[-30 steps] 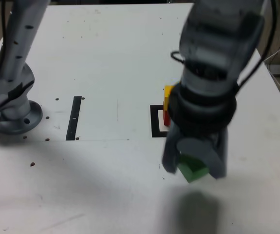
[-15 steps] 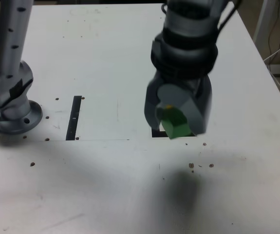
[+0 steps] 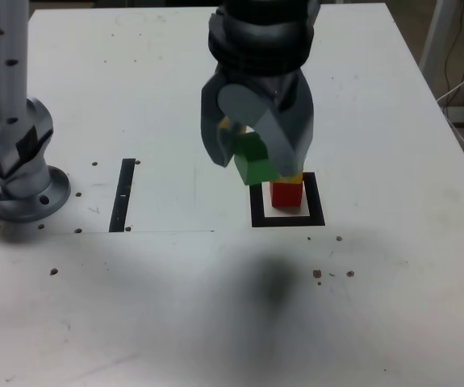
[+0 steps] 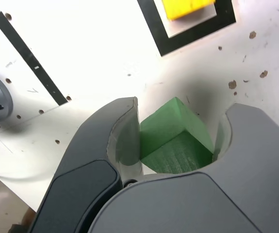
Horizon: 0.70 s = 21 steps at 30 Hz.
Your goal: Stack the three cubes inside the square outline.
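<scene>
the square outline (image 3: 256, 211), a thick black border round a pale centre, lies flat on the white table (image 3: 393, 306). inside it stands the red cube (image 3: 286, 193), resting on the pale centre within the border. the yellow cube (image 4: 187, 8) sits on top of the red one; in the exterior view only a thin sliver of it shows above the red, the rest hidden behind the gripper, while the wrist view shows its top face framed by the outline's black border. so the outline holds a stack of two, red below and yellow above. the green cube (image 3: 256, 160) is not in the outline: it is held clear of the table in the gripper (image 3: 253, 153), over bare table nearer the exterior camera than the outline and a little toward the exterior view's left of the red-yellow stack, tilted so that one corner points downward. the gripper's two grey jaws are closed part way onto the green cube, one on each side, with the cube's faces pressed against the inner pads as the wrist view shows. the gripper points down at the table, the dark wrist directly above it, running out of the top of the exterior view. a soft shadow falls on the table nearer the camera than the outline. the thin black bar (image 3: 123, 195) lies well apart from the outline to the exterior view's left, and the arm's grey base (image 3: 20, 173) stands beyond the bar, further from the outline.
</scene>
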Motion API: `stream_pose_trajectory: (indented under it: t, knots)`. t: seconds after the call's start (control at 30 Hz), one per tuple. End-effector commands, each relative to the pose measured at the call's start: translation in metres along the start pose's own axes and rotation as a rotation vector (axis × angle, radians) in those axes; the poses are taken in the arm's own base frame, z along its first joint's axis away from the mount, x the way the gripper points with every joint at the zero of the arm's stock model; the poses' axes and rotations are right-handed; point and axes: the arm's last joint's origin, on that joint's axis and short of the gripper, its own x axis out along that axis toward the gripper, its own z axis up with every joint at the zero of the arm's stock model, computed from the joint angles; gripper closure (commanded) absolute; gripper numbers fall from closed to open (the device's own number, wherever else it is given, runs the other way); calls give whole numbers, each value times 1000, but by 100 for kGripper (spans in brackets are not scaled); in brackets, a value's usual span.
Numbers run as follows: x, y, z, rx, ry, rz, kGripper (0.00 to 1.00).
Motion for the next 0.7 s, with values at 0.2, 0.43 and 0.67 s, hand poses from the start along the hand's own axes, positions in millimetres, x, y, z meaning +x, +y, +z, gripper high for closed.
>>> stream_pose_trajectory:
  t: [0.2,0.43,0.67]
  knots:
    - [-5,32,-11,5,-15,-18,65]
    - [2,64,-14,22,5,-31,65]
    - [9,77,-11,39,21,-31,65]
